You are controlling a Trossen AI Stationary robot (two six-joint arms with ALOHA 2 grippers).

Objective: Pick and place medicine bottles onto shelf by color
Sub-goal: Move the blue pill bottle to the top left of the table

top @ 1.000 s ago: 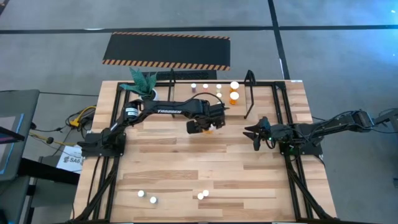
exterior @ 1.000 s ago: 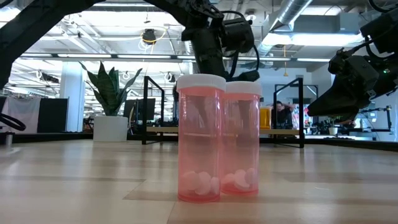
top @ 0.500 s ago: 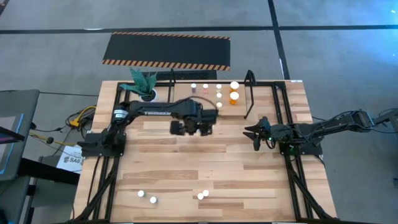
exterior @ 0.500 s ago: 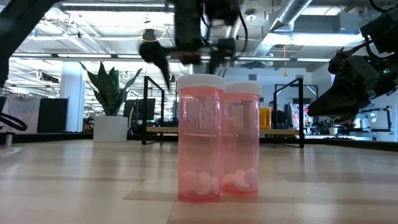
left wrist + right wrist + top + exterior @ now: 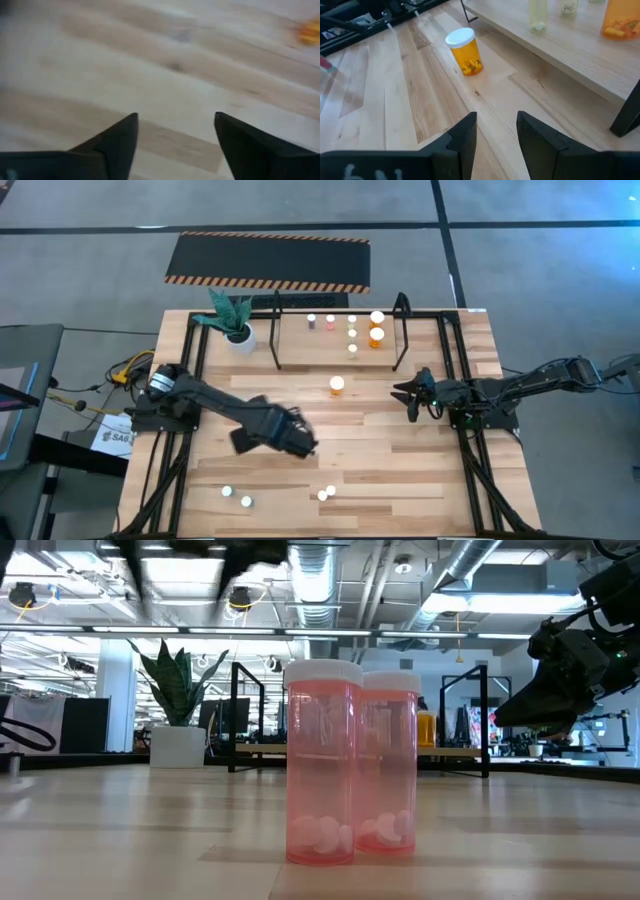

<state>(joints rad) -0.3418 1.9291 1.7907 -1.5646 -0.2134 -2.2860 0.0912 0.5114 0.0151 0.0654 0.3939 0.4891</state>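
Nearest the low camera, two pinkish medicine bottles stand touching on the table, with two more white-capped ones to their left. Farther in, the left end effector hovers over bare wood, fingers apart and empty. Beyond it an orange bottle stands alone before the shelf, where other bottles sit. The right end effector waits nearby, fingers narrowly parted, holding nothing.
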